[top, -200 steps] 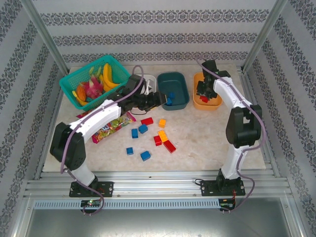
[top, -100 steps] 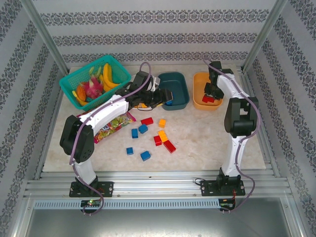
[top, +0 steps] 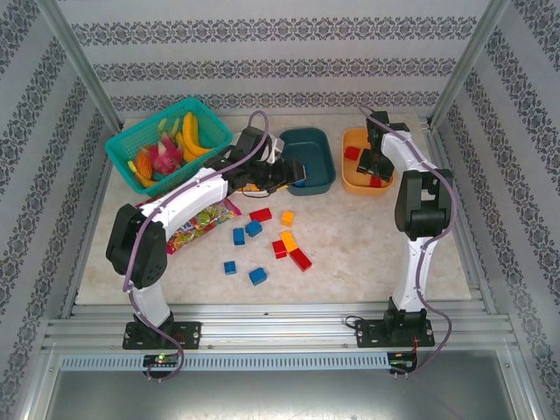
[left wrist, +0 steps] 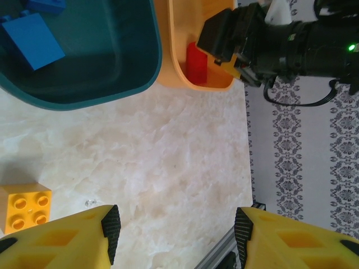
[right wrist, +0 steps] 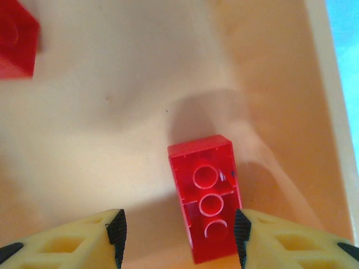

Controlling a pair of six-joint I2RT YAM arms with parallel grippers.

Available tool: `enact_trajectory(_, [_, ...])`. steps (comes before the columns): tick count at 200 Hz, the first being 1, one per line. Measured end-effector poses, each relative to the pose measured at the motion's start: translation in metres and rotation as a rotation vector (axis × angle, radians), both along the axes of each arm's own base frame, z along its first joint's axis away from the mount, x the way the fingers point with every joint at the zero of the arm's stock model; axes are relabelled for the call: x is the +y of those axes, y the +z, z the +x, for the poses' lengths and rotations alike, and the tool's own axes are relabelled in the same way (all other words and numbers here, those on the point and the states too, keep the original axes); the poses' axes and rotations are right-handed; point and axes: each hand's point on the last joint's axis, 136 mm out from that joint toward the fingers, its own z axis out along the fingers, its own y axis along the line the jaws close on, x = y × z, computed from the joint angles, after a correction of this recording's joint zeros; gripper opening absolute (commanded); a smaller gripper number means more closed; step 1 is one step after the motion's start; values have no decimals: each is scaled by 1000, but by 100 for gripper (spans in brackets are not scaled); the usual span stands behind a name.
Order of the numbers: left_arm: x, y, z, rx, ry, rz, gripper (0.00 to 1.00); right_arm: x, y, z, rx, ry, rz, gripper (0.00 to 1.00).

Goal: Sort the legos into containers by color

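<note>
right gripper point(right wrist: 179, 230), clamped a second ago, now stands spread over the orange tub point(right wrist: 84, 140), a red brick point(right wrist: 205, 196) loose beneath it. left gripper point(left wrist: 176, 230) spread, empty, by the teal tub point(left wrist: 101, 61). marble table point(left wrist: 168, 151), patterned walls point(top: 280, 70).

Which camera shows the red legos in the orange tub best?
The right wrist camera: a red lego sits close up, hollow underside clear, in the orange tub. The top camera shows tiny red specks; the left wrist camera, one far off.
</note>
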Motion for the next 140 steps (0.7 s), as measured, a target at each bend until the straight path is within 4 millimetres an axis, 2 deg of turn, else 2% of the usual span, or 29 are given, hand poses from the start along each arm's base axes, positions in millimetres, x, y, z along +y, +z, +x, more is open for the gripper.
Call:
enact_trajectory(19, [3,-5,-3,18,-2,22,59,2,10,3,-23,5,1,54])
enact_trajectory(38, [8,-12,-7,39,2,54,60,10,32,3,-66,22,2,55])
enact_trajectory(59, [14,-22,-12,60,1,99,60,36,78,1,-171,79,8,58])
enact_trajectory(73, [20,-29,-15,66,-6,144,61,63,117,-10,-270,146,21,62])
enact_trajectory(89, [27,-38,-20,65,-13,203,62,101,155,-38,-384,242,75,66])
enact_trajectory(108, [29,-49,-25,68,-35,271,62,137,172,-83,-470,348,190,70])
enact_trajectory(122, [25,-60,-25,65,-56,329,62,149,164,-118,-491,394,287,72])
enact_trajectory(140, [15,-76,-25,59,-85,405,62,162,137,-161,-463,450,408,74])
